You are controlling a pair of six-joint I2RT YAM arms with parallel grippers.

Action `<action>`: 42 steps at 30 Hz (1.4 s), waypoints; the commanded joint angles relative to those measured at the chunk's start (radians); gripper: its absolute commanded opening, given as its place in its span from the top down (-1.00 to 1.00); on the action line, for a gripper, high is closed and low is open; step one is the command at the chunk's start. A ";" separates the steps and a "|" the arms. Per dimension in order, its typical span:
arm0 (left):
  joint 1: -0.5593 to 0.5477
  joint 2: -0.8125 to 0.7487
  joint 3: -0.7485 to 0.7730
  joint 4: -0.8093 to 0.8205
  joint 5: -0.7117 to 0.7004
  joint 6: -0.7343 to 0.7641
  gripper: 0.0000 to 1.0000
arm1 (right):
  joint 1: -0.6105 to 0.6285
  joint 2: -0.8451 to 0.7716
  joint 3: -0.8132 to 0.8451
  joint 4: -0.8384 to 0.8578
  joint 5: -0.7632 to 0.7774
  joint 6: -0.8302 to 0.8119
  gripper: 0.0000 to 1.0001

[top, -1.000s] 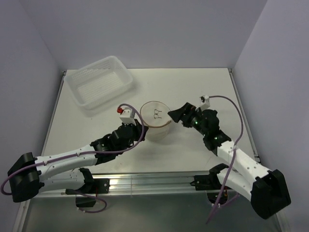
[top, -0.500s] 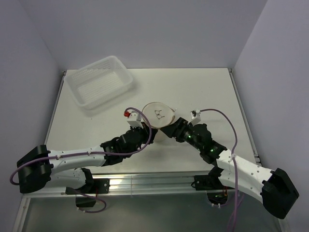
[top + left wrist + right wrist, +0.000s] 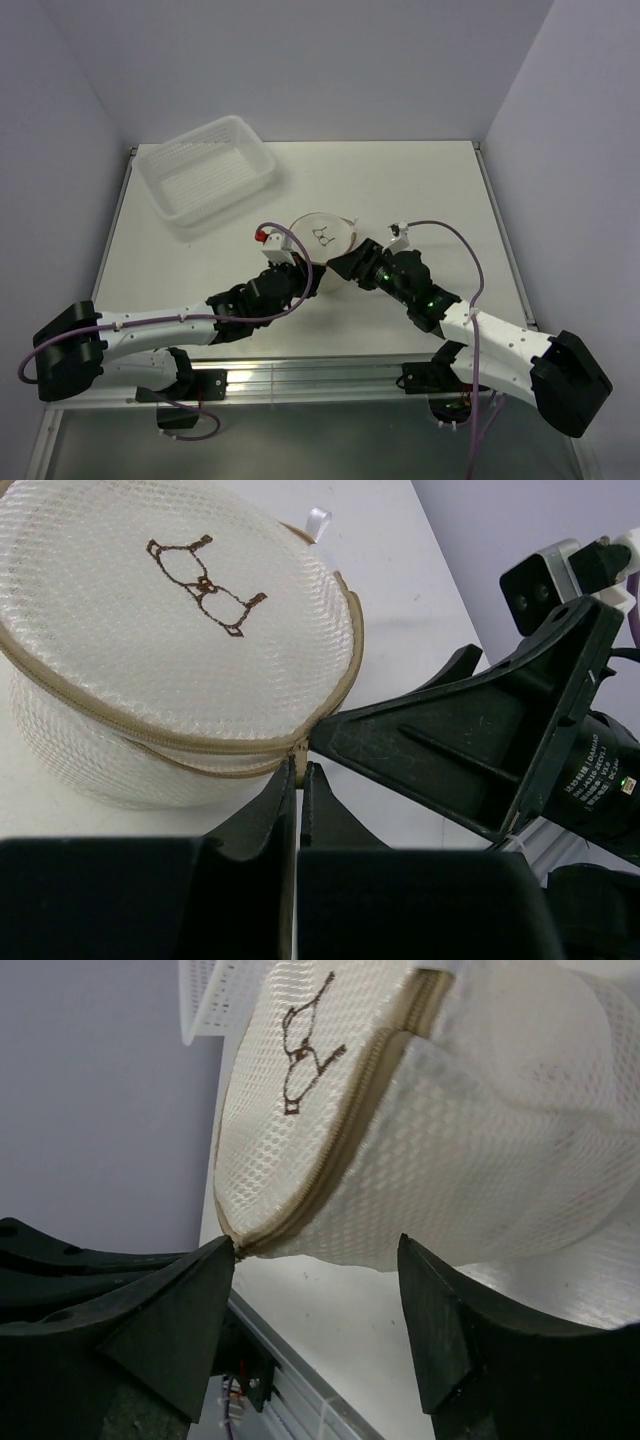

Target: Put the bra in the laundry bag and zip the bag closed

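Note:
The laundry bag, a white mesh drum with a beige zipper and a bra icon on its round top, stands mid-table. My left gripper is at its near side, shut on the beige zipper pull. My right gripper is open against the bag's near right side. One of its fingertips touches the zipper's end and the other stands apart from the mesh wall. In the top view both grippers meet below the bag. The bra does not show; the mesh hides whatever is inside.
A white perforated plastic basket sits at the back left of the table. An aluminium rail runs along the near edge by the arm bases. Purple walls close in the table at the back and on both sides.
My right gripper has come in from the right to the bag's near side and its jaws have narrowed. My left arm slid right with the zipper pull, and the bag's top still faces up.

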 commanded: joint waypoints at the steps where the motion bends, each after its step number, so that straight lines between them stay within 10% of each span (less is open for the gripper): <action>1: -0.009 -0.021 -0.005 0.026 0.015 0.000 1.00 | 0.008 -0.026 0.048 0.062 0.000 -0.026 -0.50; 7: -0.015 -0.016 0.001 0.025 0.009 0.009 1.00 | 0.007 0.023 0.059 0.101 -0.038 -0.014 -0.55; 13: -0.017 -0.025 -0.003 0.008 -0.001 0.014 0.99 | 0.007 0.047 0.084 0.105 -0.005 -0.025 0.21; 25: -0.017 -0.093 -0.043 -0.080 -0.082 0.020 1.00 | 0.007 0.054 0.074 0.095 0.031 -0.037 1.00; 42: 0.072 -0.307 -0.126 -0.328 -0.251 0.058 1.00 | -0.239 0.012 0.051 0.072 -0.129 -0.081 1.00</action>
